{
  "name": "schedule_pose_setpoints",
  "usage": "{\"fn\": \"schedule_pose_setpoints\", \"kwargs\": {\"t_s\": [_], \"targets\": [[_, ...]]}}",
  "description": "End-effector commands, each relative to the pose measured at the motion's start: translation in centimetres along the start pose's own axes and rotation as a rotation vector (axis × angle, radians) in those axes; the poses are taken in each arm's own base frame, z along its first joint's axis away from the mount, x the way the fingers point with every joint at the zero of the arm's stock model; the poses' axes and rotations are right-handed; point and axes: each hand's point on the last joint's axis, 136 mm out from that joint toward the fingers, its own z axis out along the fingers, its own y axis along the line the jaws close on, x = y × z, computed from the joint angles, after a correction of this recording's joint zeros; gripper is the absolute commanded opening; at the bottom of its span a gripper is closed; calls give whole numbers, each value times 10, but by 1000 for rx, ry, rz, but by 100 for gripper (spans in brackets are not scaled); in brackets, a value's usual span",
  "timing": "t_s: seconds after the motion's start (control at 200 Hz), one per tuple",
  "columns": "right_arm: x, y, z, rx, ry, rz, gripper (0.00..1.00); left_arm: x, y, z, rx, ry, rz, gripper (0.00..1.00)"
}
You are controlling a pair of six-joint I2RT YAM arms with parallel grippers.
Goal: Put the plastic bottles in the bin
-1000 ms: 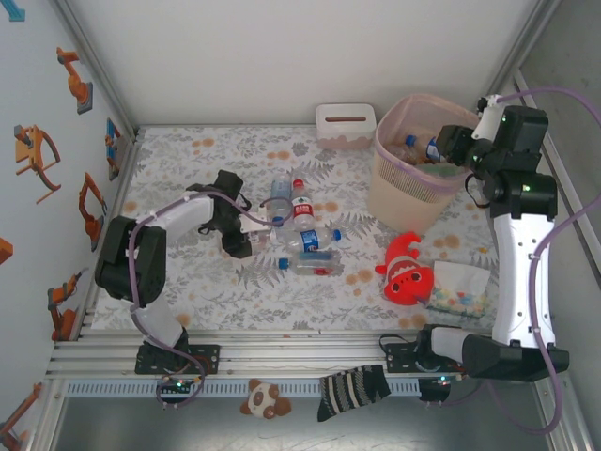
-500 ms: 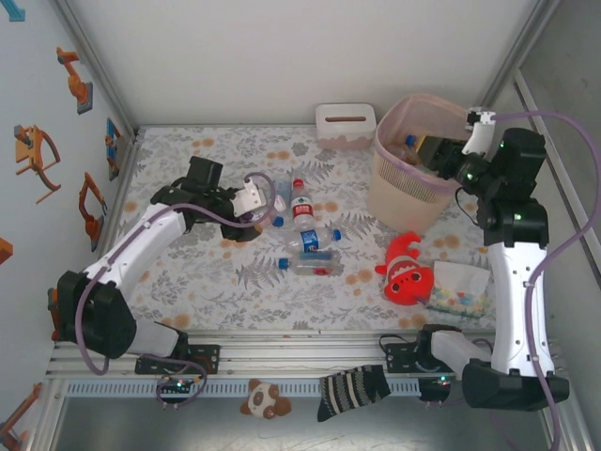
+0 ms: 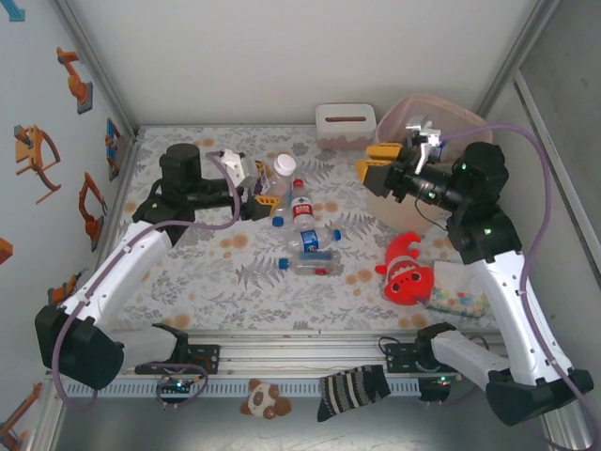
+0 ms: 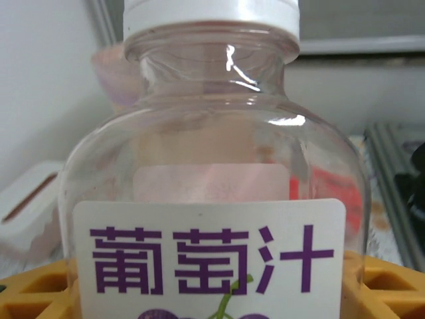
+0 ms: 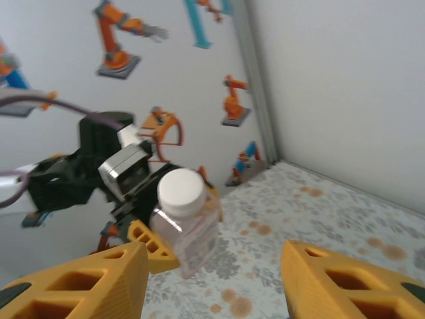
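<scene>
A purple-labelled bottle (image 4: 212, 166) is pinched by the left gripper (image 3: 269, 191), the right gripper (image 5: 212, 279) spread empty; carriage over the bin (image 3: 392, 205) is needed.

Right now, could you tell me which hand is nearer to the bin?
Right. The right hand sits open beside the bin's left rim; the left hand, shut on a white-capped bottle, is well off to its left.

The left claw (image 5: 156, 247) grips a clear, white-capped bottle (image 5: 189, 229).
</scene>
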Motion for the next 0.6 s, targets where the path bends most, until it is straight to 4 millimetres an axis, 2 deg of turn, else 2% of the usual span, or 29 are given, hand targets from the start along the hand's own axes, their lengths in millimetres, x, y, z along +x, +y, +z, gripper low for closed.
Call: {"fn": "schedule_pose_setpoints", "kwargs": {"t_s": [0.0, 0.295, 0.496, 0.596], "targets": [[-17, 40, 6, -153, -63, -156, 58, -50, -28, -3, 135, -174, 43, 64], [-21, 92, 29, -332, -70, -275, 68, -102, -66, 3, 279, -305, 113, 65], [-26, 107, 42, -371, -85, -303, 77, -121, -83, 4, 344, -355, 145, 65], [-27, 112, 48, -388, -89, -307, 77, -125, -91, 4, 375, -361, 152, 65]]}}
